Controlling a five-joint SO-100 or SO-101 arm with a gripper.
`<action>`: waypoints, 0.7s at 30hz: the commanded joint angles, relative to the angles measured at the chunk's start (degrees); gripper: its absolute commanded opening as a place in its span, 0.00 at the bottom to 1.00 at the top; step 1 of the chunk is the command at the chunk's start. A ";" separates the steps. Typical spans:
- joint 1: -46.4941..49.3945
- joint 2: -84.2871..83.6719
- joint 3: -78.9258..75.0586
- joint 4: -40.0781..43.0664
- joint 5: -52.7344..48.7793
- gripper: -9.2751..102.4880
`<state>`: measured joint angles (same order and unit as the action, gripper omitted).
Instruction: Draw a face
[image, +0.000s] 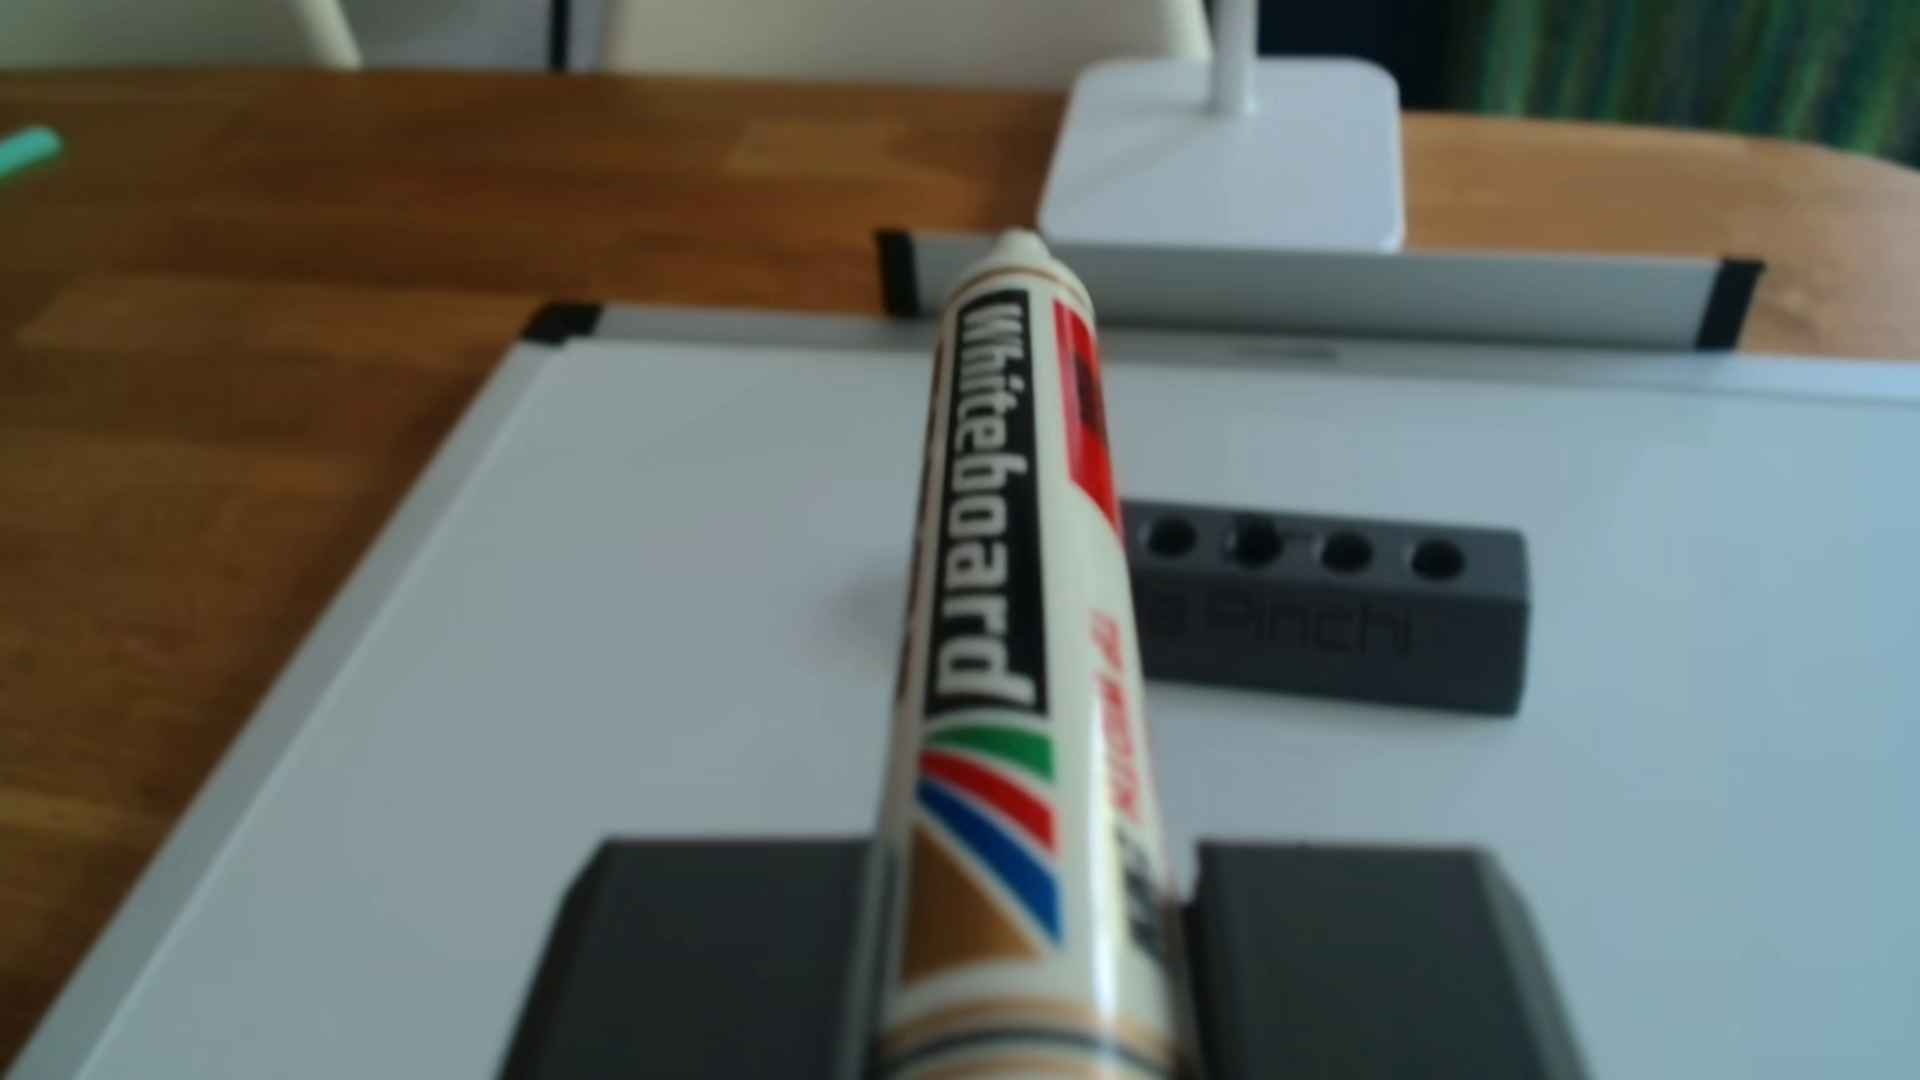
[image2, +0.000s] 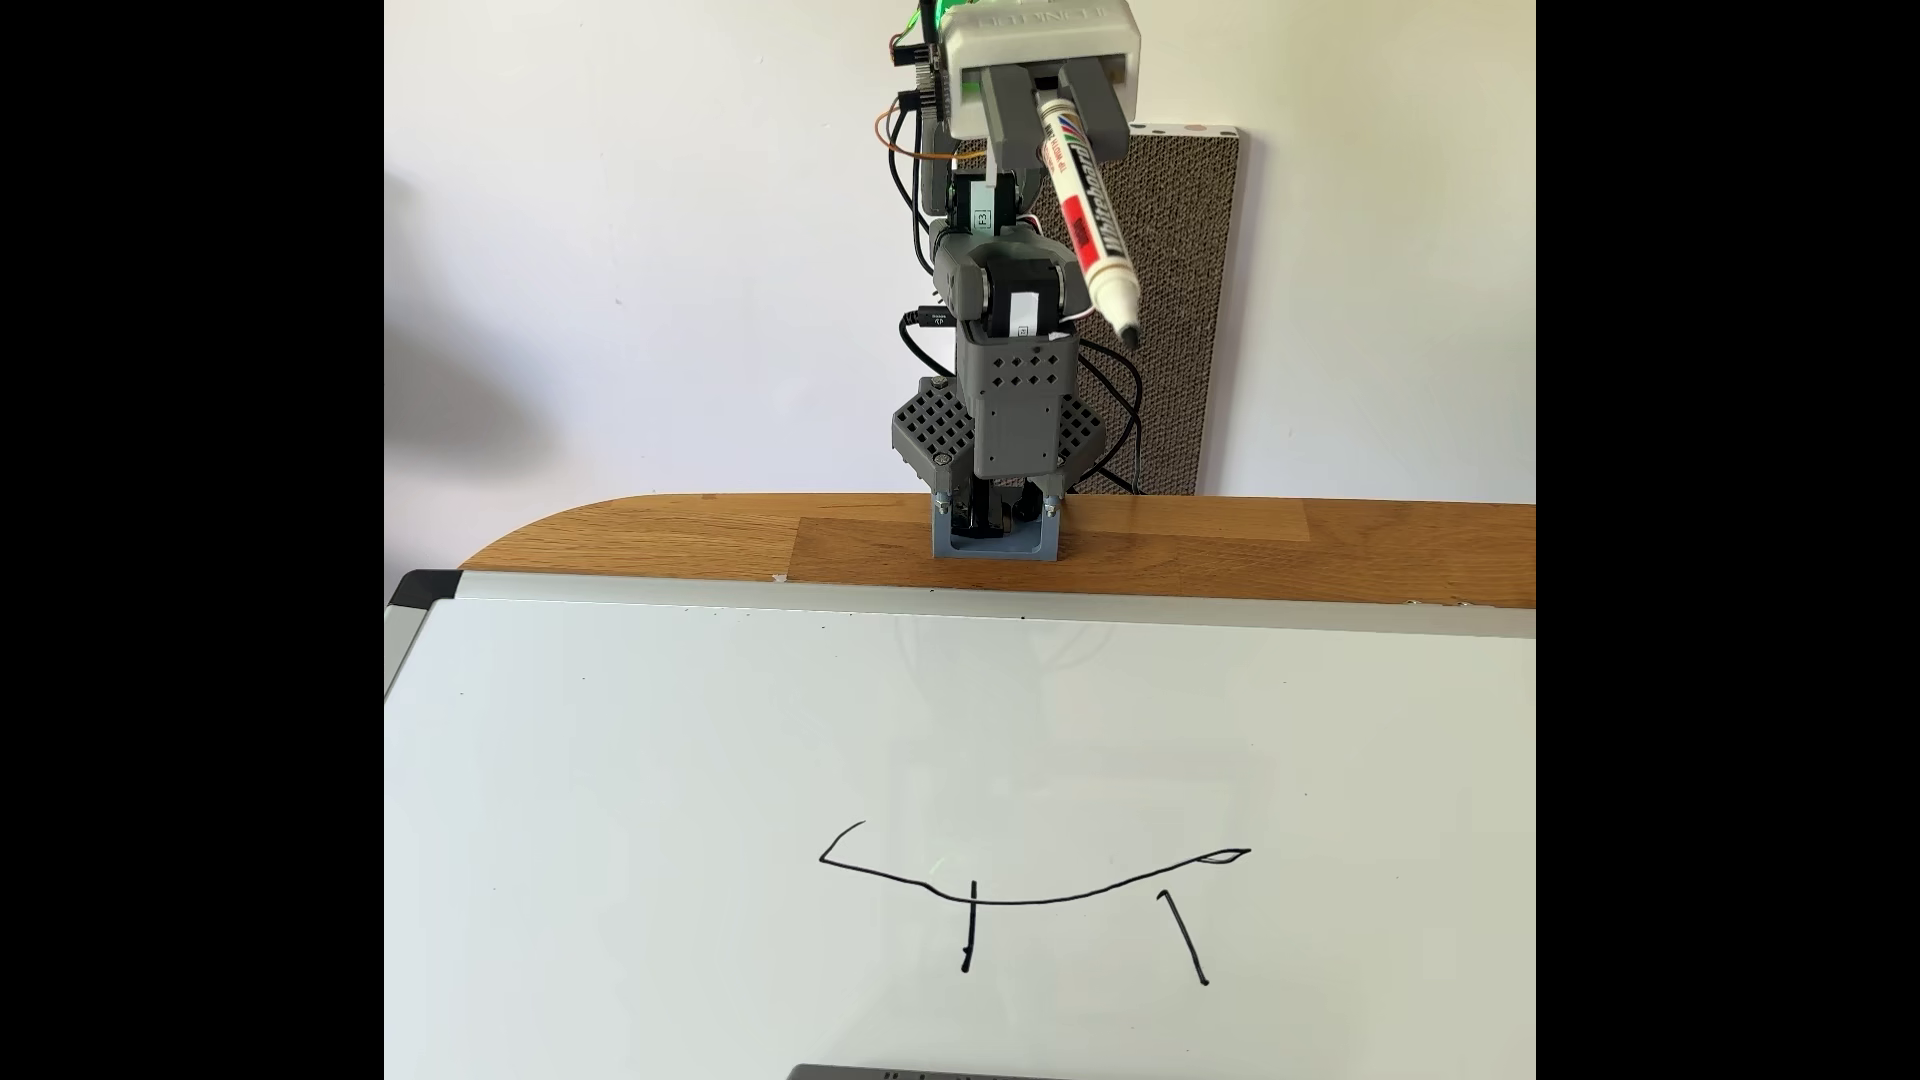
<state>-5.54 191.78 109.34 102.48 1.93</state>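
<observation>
Arm (image2: 997, 312) folded upright, hand (image2: 1055, 125) raised high (fingers clamped on marker (image2: 1091, 223)).

face (image2: 1023, 898) on whiteboard (image2: 644, 789), arm base (image2: 995, 535) behind

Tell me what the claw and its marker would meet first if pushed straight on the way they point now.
Probably the whiteboard. In the fixed view the claw holds the marker high, tip angled down with nothing between. In the other view the pen block lies just off that line; depth is unclear.
</observation>
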 joint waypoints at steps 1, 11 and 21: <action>0.44 3.96 -2.29 -0.70 0.09 0.56; 0.44 4.04 -2.64 -0.70 0.26 0.81; 0.44 4.04 -2.46 -3.25 0.18 0.97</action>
<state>-5.54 191.78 108.81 100.63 1.93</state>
